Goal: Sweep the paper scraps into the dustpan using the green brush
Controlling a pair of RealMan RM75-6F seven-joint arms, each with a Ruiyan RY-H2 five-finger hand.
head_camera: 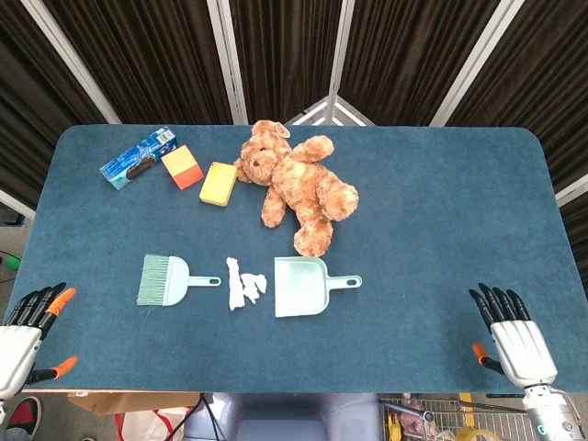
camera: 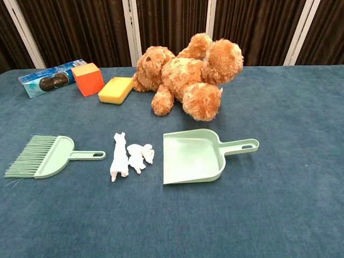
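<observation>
Both hands, left (head_camera: 23,335) and right (head_camera: 514,335), sit empty, fingers spread. Left should grab the brush (head_camera: 165,280) by its handle, bristles facing the scraps (head_camera: 244,285).

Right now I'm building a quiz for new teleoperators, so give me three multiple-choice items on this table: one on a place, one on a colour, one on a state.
1. Where do the paper scraps lie?
A. Inside the dustpan
B. Between the brush and the dustpan
C. Under the teddy bear

2. What colour is the sponge beside the orange block?
A. Yellow
B. Blue
C. White

3. What is the left hand doing?
A. Holding the brush
B. Pressing on the dustpan
C. Holding nothing, fingers apart

Answers:
1 B: the scraps sit on the cloth between the brush and the dustpan.
2 A: its top face shows yellow.
3 C: it rests at the table's near edge, far from the brush.
</observation>
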